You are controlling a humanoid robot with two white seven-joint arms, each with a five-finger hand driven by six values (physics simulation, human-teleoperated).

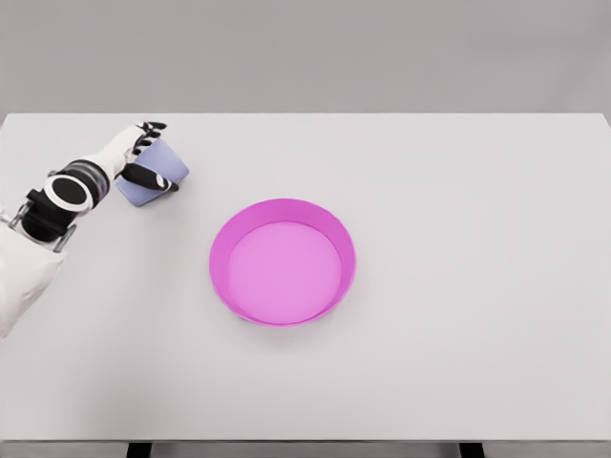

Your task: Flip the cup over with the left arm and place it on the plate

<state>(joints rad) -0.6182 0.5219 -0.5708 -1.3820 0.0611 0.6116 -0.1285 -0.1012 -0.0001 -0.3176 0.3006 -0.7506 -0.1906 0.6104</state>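
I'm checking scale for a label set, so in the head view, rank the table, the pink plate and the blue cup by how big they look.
1. White table, filling most of the view.
2. Pink plate, near the middle.
3. Blue cup, partly covered by the left hand gripping it, so its full extent is hidden, yet it is clearly smallest.

A white robot arm enters from the lower left of the frame and reaches toward the upper left, where the left robot hand (143,153) wraps its dark-tipped fingers (153,178) around a pale blue cup (156,176) — the cup tilted on its side, low over the white tabletop (477,286). One finger crosses the cup's front, others curl over its top edge. Well apart from it, just left of the frame's centre, sits a round magenta plate (283,261) with a raised rim — its lighter pink floor bare. A grey wall fills the top of the frame.
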